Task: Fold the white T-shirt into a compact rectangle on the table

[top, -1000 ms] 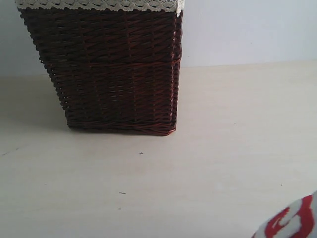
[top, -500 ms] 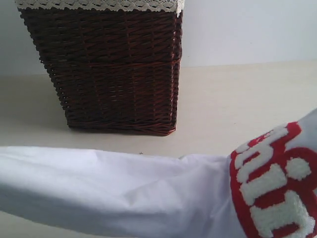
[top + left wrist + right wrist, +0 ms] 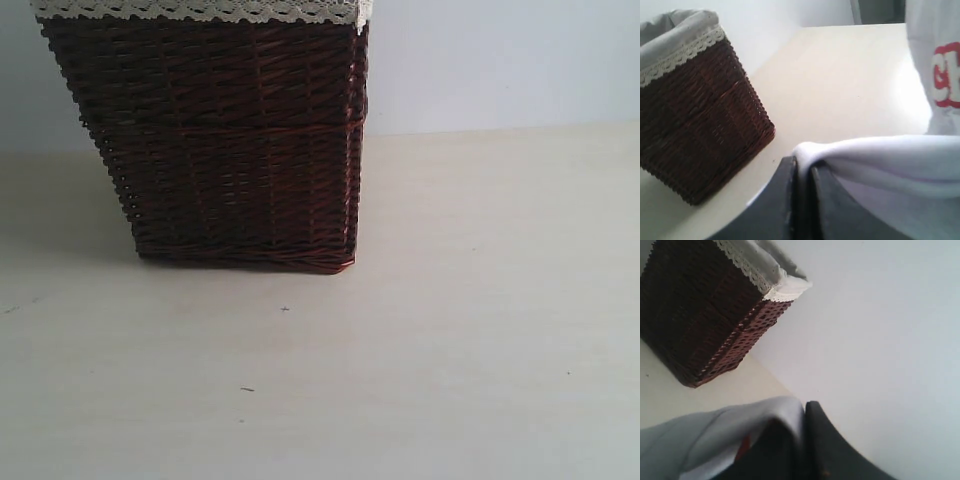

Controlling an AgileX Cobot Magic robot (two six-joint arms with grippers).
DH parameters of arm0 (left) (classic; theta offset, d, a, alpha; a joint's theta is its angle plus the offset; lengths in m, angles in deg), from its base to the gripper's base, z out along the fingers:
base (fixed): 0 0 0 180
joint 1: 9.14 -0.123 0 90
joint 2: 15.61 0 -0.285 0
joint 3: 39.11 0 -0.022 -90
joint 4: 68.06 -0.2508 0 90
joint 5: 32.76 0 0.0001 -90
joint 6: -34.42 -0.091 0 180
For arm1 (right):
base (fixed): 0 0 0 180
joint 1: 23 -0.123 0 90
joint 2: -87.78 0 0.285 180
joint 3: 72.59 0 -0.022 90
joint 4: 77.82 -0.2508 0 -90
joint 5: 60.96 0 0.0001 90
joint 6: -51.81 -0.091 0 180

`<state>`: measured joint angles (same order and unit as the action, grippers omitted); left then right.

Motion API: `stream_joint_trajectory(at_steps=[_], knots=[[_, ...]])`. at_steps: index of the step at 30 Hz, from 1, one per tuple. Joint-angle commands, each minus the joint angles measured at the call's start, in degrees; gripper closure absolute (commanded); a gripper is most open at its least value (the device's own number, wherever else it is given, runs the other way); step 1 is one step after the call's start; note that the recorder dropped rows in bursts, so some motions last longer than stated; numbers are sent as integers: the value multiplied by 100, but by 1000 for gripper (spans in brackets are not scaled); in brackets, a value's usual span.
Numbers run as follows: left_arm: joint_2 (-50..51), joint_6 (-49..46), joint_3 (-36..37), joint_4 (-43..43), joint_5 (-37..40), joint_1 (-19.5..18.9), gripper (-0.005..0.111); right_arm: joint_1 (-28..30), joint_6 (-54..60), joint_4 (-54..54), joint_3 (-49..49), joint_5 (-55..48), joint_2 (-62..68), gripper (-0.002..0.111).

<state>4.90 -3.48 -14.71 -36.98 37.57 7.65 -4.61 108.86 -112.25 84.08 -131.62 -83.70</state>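
The white T-shirt [image 3: 890,155] shows only in the wrist views; the exterior view holds neither it nor the grippers. My left gripper [image 3: 804,162] is shut on a fold of its cloth, which stretches away taut, with red-outlined lettering [image 3: 947,75] hanging further off above the table [image 3: 840,85]. My right gripper [image 3: 802,410] is shut on another part of the white T-shirt [image 3: 725,430], the cloth draped over one finger, a bit of red showing beneath. Both grippers are lifted above the table.
A dark brown wicker basket [image 3: 230,140] with cream lace trim stands at the back left of the table [image 3: 450,330], against the pale wall [image 3: 500,60]. It also appears as the basket [image 3: 695,110] and the basket [image 3: 705,310] in the wrist views.
Half a second ago the shirt swept across the lower part of the exterior view; now it has left that view entirely. The basket has not moved.
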Motion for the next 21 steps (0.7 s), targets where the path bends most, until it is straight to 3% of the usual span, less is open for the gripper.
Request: stream_joint_trajectory(at_steps=[1,4,8,14,16,21], knots=[[248,369,864,-439,-37,-170,107,29,-91,142,-548,69,-37,108],[1143,-106,1685,-1384,-237,-170,107,29,400,131,-1684,417,419,108],[2502,-120,1795,-2400,-1695,-170,107,29,1173,-136,-2555,2228,1694,108],[4314,-289,1795,-2398,-2727,-170,107,29,2398,-447,-2546,3848,4042,108],[4786,-396,1795,-2398,-3146,-170,107,29,2840,-929,-2546,4262,4866,108],[5624,-456,1795,-2398,-4649,-170,107,29,5178,-3149,-2546,4472,5903,104]])
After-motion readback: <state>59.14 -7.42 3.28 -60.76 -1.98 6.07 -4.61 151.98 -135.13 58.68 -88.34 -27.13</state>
